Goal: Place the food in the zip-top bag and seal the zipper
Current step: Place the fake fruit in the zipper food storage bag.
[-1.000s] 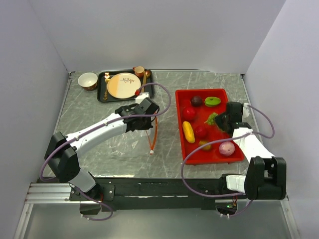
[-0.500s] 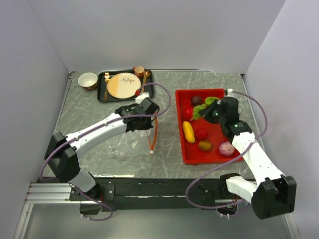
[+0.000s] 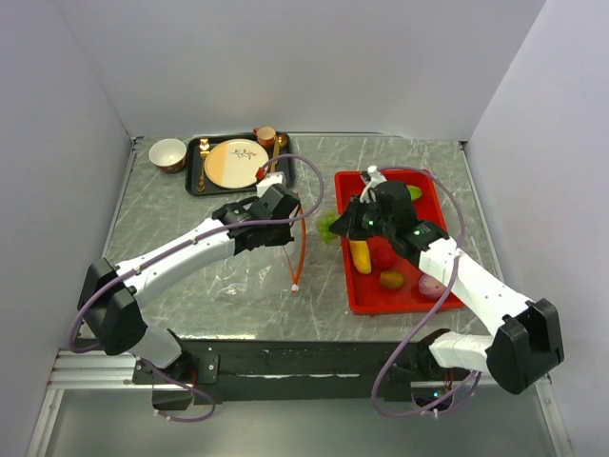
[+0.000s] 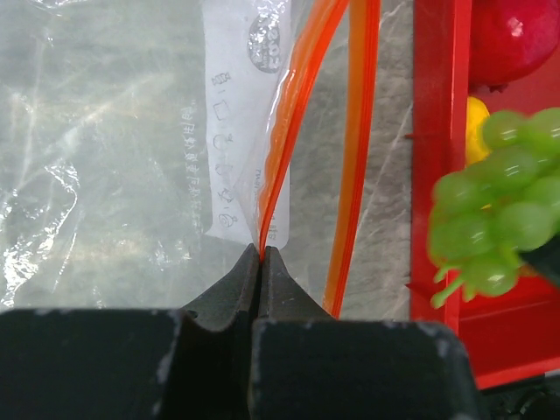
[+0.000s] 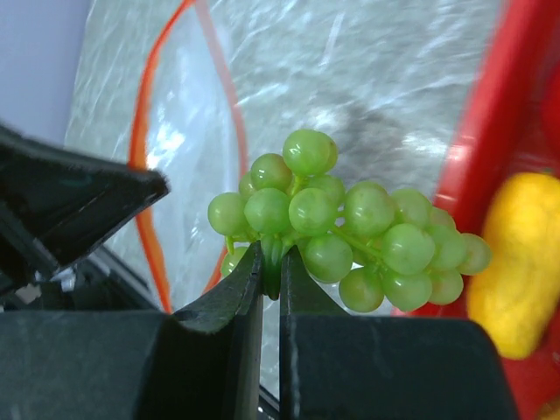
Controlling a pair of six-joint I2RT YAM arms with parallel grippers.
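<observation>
A grey, marbled table (image 3: 381, 152) is enclosed by plain white walls (image 3: 285, 67). A red tray (image 3: 381, 307) is set on its right half, and everything else is placed from it. The zip-top bag (image 4: 105, 175) is laid flat to the left of the tray, its mouth turned towards the tray. The zipper (image 3: 299, 252) is run lengthwise alongside the tray's left wall, far to near, with its pale end at the near end.

One lip of the mouth is pinched by the left gripper (image 4: 262, 256), whose jaws are pressed together on the orange strip. The green grape bunch (image 5: 350, 227) is gripped by its stem in the right gripper (image 5: 271, 267), the jaws almost closed on it. The bunch is hung just outside the tray's left wall, beside the bag's mouth.

A second ago the bunch was over the tray's right half; it has since been carried across. A yellow oblong piece (image 3: 361, 255) and a red round piece (image 3: 383, 255) are left in the tray.
</observation>
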